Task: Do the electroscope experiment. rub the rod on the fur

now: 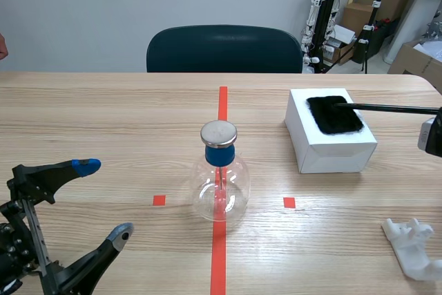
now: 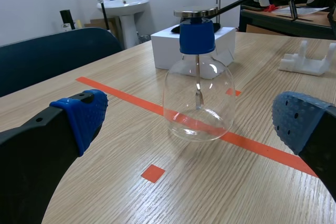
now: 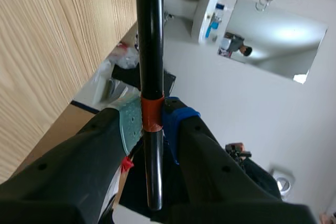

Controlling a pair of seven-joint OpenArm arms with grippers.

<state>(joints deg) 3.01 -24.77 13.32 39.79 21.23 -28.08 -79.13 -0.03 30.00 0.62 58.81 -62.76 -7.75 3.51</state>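
Note:
A long black rod (image 1: 387,108) comes in from the right, its tip resting on the black fur (image 1: 334,113) on top of a white box (image 1: 330,131). My right gripper (image 3: 152,119) is shut on the rod (image 3: 150,35) at its orange band; in the scene view only part of that gripper (image 1: 431,135) shows at the right edge. The electroscope (image 1: 219,173), a glass flask with a blue stopper and a metal disc, stands on the red centre line. My left gripper (image 1: 103,198) stands open at the near left, the flask (image 2: 198,90) ahead of it.
A white plastic stand (image 1: 416,246) lies at the near right corner. A dark chair (image 1: 224,49) sits behind the far table edge. Boxes and equipment stand beyond the table at the back right.

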